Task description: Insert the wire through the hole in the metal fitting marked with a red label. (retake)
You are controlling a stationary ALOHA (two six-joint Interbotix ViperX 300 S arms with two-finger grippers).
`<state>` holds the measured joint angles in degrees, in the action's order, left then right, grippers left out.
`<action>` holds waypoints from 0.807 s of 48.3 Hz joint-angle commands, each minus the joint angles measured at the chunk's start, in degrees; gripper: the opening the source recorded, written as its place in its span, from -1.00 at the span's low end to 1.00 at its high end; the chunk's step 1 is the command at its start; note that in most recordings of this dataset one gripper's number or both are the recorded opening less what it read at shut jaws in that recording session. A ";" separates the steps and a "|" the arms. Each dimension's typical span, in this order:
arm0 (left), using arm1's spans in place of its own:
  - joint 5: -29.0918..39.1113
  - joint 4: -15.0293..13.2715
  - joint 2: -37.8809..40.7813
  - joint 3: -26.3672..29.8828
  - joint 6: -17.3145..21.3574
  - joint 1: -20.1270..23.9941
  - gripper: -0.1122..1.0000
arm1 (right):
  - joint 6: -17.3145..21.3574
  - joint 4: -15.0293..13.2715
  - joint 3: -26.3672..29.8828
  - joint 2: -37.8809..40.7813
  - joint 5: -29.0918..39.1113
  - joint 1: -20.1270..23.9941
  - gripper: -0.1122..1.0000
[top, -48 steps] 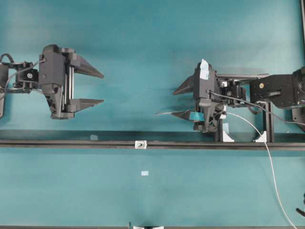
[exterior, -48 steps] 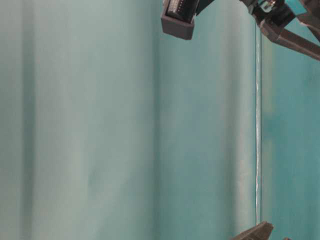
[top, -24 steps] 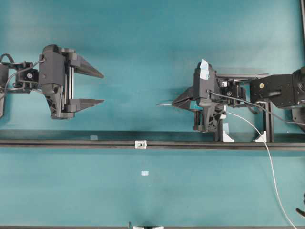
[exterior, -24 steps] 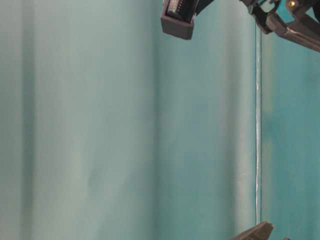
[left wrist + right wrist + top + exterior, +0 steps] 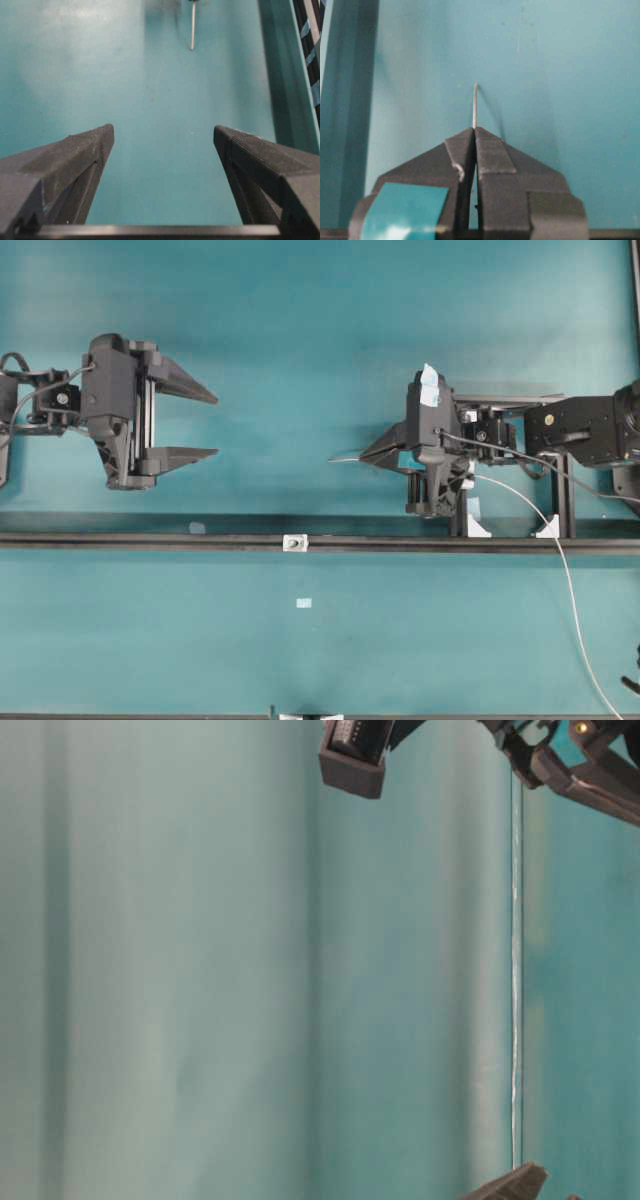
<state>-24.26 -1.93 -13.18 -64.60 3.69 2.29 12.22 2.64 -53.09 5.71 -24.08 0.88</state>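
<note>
While you are looking down from overhead, the right gripper [image 5: 365, 456] is sitting pinched tight on the wire [image 5: 345, 458], whose short free end is poking out leftward past the fingertips; the right wrist view is showing the same closed jaws with the wire tip [image 5: 475, 105] standing clear of them over bare teal table [image 5: 560, 75]. Behind the gripper, the rest of the wire is trailing rightward and curving down toward the lower right edge [image 5: 570, 590]. Across the table, the left gripper [image 5: 205, 424] is hanging spread wide and holding nothing, well apart from the wire; its wrist camera is catching the wire tip [image 5: 192, 30] far ahead between its fingers [image 5: 75, 160]. Below both grippers, the black rail [image 5: 150, 539] is running the full width, and the metal fitting [image 5: 294, 542] is sitting on it, left of and below the wire tip, with its hole [image 5: 295, 542] showing only as a dark speck. Further down, a pale-blue tape scrap [image 5: 304, 603] is lying flat on the table. Right of the held wire, two white brackets [image 5: 478, 528] are standing at the rail beside a black upright post [image 5: 562, 495].
</note>
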 commanded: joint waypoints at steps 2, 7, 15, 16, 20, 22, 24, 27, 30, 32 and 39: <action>-0.44 -0.09 -0.35 1.05 -0.09 -0.18 0.40 | 0.09 0.09 0.97 -2.72 -0.44 -0.18 -0.76; -0.44 -0.09 -0.53 1.05 -0.09 -0.18 0.40 | 0.09 0.09 0.70 -4.92 -0.09 -0.26 -0.76; -0.44 -0.09 -0.97 1.41 -0.09 -0.18 0.40 | 0.00 0.09 0.70 -8.79 2.29 -0.88 -0.76; -0.44 -0.09 -0.97 1.49 -0.09 -0.18 0.40 | 0.00 0.09 0.70 -9.32 2.64 -0.97 -0.76; -0.35 -0.09 -1.05 1.93 -0.09 -0.18 0.40 | 0.00 0.09 0.70 -10.99 4.31 -1.49 -0.76; -0.26 -0.09 -1.14 2.11 -0.09 -0.18 0.40 | 0.00 0.00 0.70 -11.87 5.19 -1.76 -0.76; -0.26 -0.18 -1.32 2.29 0.00 -0.18 0.40 | 0.00 -0.09 0.70 -12.74 6.06 -1.93 -0.76; -0.18 -0.09 -1.67 2.64 0.00 -0.09 0.40 | -0.09 -0.18 0.79 -14.06 7.21 -2.29 -0.76; -0.18 -0.09 -2.29 2.81 0.00 -0.18 0.40 | -0.26 -0.26 0.70 -15.64 8.35 -2.55 -0.76; -0.09 -0.09 -2.64 2.81 0.00 -0.18 0.40 | -0.26 -0.26 0.70 -16.44 8.79 -2.64 -0.76; -0.09 -0.18 -3.96 2.64 -0.09 -0.18 0.40 | -0.35 -0.88 0.18 -18.46 9.05 -2.72 -0.76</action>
<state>-24.08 -1.93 -15.73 -62.93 3.69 2.20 11.95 2.20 -53.17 -10.90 -14.77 -1.67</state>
